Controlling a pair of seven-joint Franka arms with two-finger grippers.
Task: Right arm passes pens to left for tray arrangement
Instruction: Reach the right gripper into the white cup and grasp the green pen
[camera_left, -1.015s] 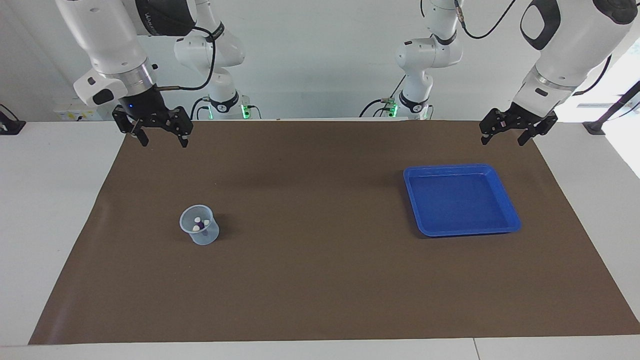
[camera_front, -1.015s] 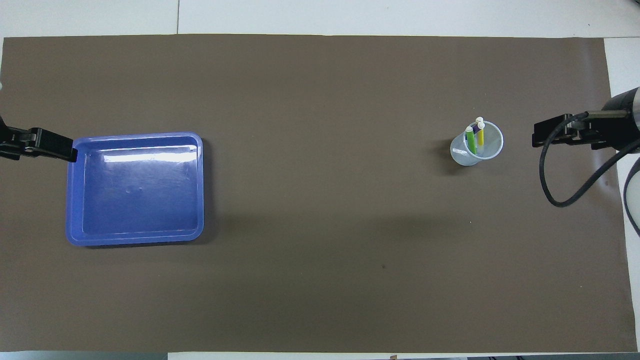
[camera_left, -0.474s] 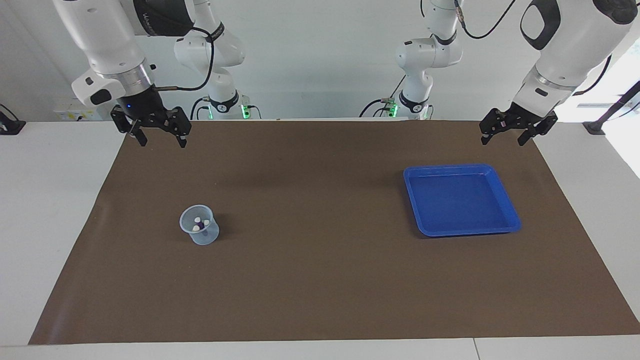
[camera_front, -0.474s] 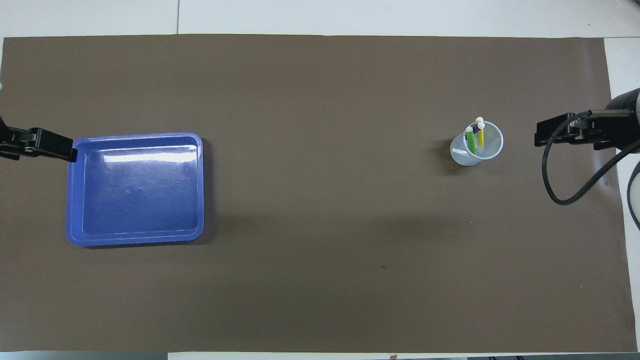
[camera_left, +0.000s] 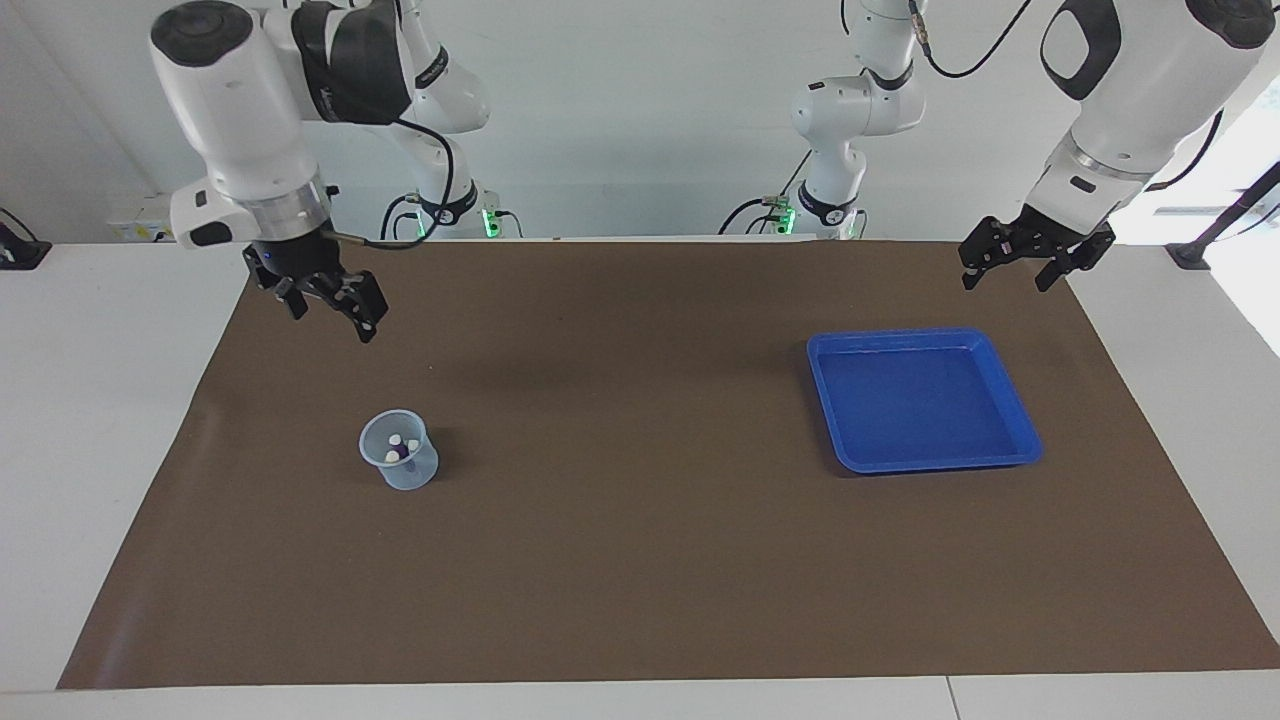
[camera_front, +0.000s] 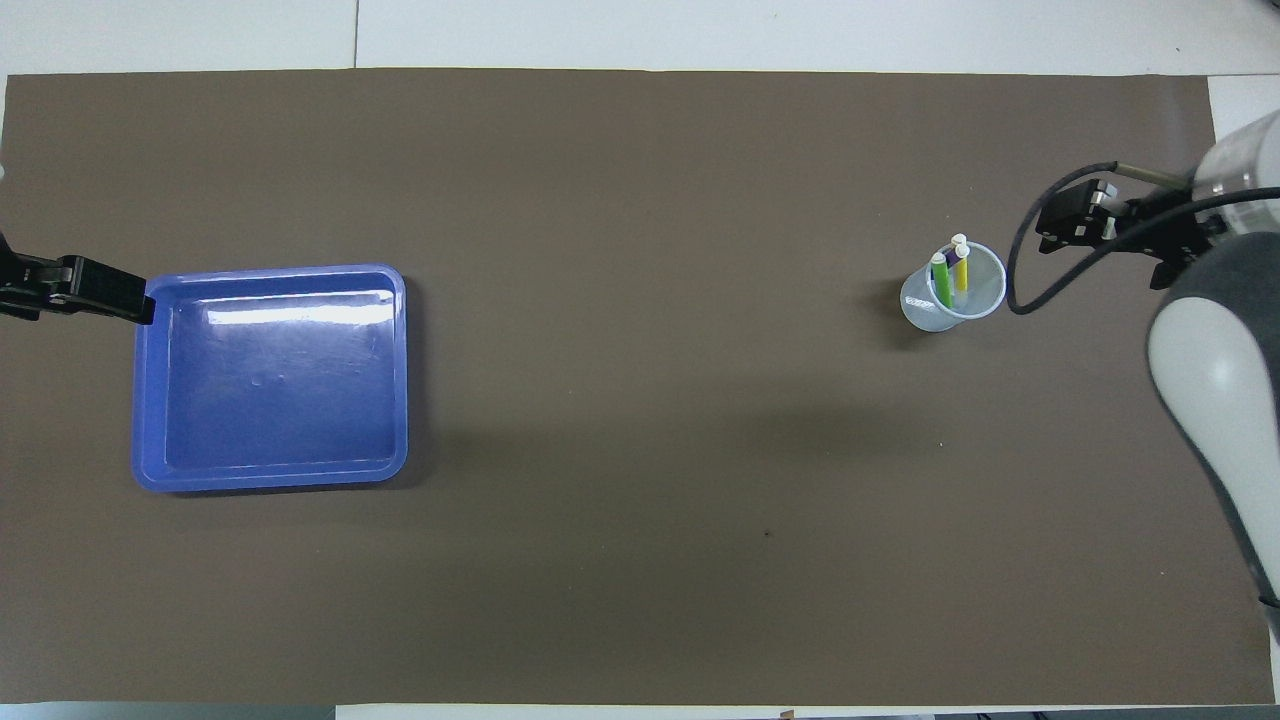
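Note:
Three pens, green (camera_front: 941, 283), yellow (camera_front: 961, 270) and purple (camera_front: 951, 262), stand upright in a small translucent bluish cup (camera_front: 975, 300). In the facing view only their pale tips (camera_left: 397, 447) show in the cup (camera_left: 405, 472). My right gripper (camera_left: 332, 314) is open and empty, up in the air over the mat beside the cup, apart from it; it also shows in the overhead view (camera_front: 1072, 216). The blue tray (camera_left: 920, 400) lies empty toward the left arm's end (camera_front: 270, 375). My left gripper (camera_left: 1006, 279) (camera_front: 100, 291) is open, waiting over the mat's edge by the tray.
A brown mat (camera_left: 640, 560) covers the white table (camera_left: 90, 400). A black cable (camera_front: 1040, 270) loops from the right wrist close to the cup. The right arm's white forearm (camera_front: 1210, 390) hangs over the mat's end.
My right arm has swung forward and turned its wrist; its gripper has come lower and closer to the cup. The left arm, tray, cup and pens have not moved.

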